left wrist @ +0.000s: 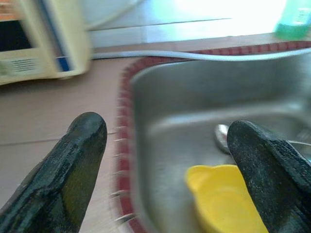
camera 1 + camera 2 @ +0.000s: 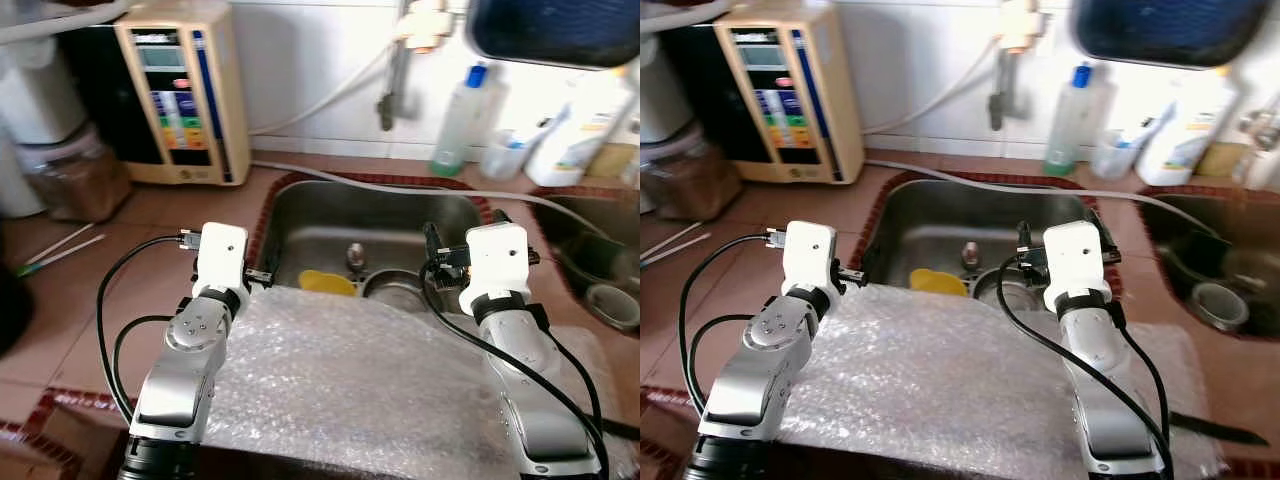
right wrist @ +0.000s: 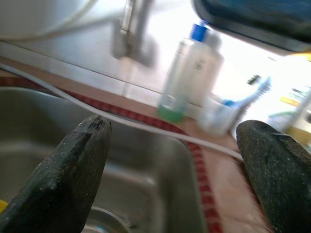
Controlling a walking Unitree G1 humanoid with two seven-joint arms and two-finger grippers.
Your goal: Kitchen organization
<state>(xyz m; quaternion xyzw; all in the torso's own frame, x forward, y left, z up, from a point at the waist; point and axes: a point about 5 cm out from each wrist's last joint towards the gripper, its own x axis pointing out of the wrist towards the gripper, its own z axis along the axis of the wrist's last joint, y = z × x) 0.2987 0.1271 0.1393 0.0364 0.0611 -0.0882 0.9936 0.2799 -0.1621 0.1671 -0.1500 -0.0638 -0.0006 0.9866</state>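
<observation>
Left gripper (image 1: 165, 141): fingers are spreading wide, holding nothing, hanging over the sink's near left edge.
Right gripper (image 3: 180, 141): fingers are also spreading wide, holding nothing, pointing over the sink's far right corner.
Cup (image 2: 327, 283): yellow and shiny, lying in the sink by the near wall, next to a metal bowl (image 2: 392, 289).
Sink (image 2: 310, 215): steel, with a red rim running around it.
Bubble wrap (image 2: 340, 380): lying under both arms, reaching the sink's near edge.
Bottle (image 2: 462, 118): standing behind the sink by the wall.
</observation>
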